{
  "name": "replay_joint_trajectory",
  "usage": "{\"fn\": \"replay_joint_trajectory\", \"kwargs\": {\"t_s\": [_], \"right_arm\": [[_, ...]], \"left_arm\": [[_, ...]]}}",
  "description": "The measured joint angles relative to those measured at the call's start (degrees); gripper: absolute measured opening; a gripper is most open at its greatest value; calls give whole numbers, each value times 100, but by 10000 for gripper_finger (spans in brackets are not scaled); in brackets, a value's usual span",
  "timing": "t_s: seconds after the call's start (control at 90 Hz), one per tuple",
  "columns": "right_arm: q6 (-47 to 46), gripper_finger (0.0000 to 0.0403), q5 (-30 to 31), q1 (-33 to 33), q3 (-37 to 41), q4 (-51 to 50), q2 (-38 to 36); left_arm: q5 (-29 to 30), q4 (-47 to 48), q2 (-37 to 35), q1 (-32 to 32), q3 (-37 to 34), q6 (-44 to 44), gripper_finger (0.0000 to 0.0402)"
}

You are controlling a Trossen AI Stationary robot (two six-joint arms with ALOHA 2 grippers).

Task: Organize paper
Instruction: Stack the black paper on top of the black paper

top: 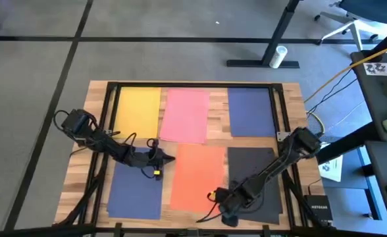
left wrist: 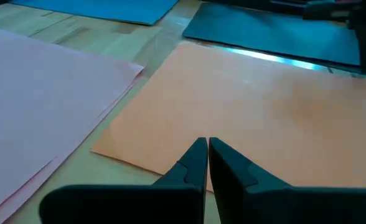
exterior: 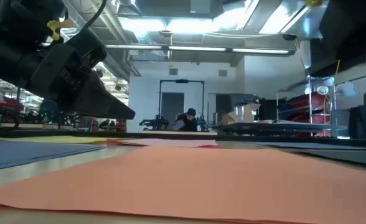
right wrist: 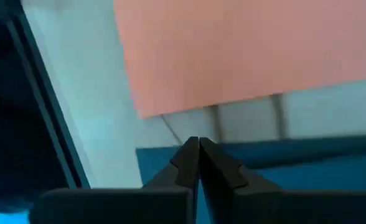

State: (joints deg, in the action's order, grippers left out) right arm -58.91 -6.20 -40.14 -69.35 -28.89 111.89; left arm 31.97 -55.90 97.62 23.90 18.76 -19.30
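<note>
Six sheets of paper lie flat on the wooden table: yellow (top: 139, 110), pink (top: 185, 115) and navy (top: 251, 112) along the far side, another navy (top: 135, 191), orange (top: 197, 174) and black (top: 243, 161) along the near side. My left gripper (top: 172, 158) is shut and points toward the table's right, its tips (left wrist: 206, 142) over the orange sheet's left edge near its far corner. My right gripper (top: 218, 201) is shut and points left, its tips (right wrist: 195, 142) at the black sheet's left edge beside the orange sheet's near right corner (right wrist: 140, 113). My left gripper's shut tips stand over the orange sheet's left edge (left wrist: 170, 167), coming level from the table's left. I cannot tell whether they touch it. My right gripper's shut tips stand at the black sheet's left edge (right wrist: 164, 149), coming from the right. I cannot tell whether they touch it.
A black frame rail (top: 193, 84) runs along the table's far edge and down both sides. A white printed sheet (top: 330, 168) and a small box (top: 315, 204) lie off the table's right edge. Strips of bare wood (top: 216, 131) show between the sheets.
</note>
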Motion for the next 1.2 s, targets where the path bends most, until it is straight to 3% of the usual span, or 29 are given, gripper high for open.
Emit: {"fn": "replay_joint_trajectory", "kwargs": {"t_s": [0.189, 0.344, 0.611, 0.767, 0.856, 0.989, 1.2], "right_arm": [[-77, 0, -228, 2, -59, -177, 47], [-80, 0, -346, -2, -181, -890, 15], [123, 0, -208, -2, -530, -1177, 20], [343, 0, 116, -2, -935, -1322, 20], [268, 0, 410, -2, -1042, -2079, 20], [43, 0, 908, 134, -1023, -3101, 19], [308, 0, 1491, 766, -607, -3460, -323]], "left_arm": [[0, 28, 0, 0, 0, -4, 0], [0, 49, 0, 0, -1, -4, 0], [0, 48, 0, 0, -2, -8, 0], [0, 43, 0, 0, -1, -15, 0], [0, 44, 0, 0, -1, -23, 0], [0, 42, 0, 0, 0, -26, 0], [0, 25, 0, 0, -1, -27, 0]]}}
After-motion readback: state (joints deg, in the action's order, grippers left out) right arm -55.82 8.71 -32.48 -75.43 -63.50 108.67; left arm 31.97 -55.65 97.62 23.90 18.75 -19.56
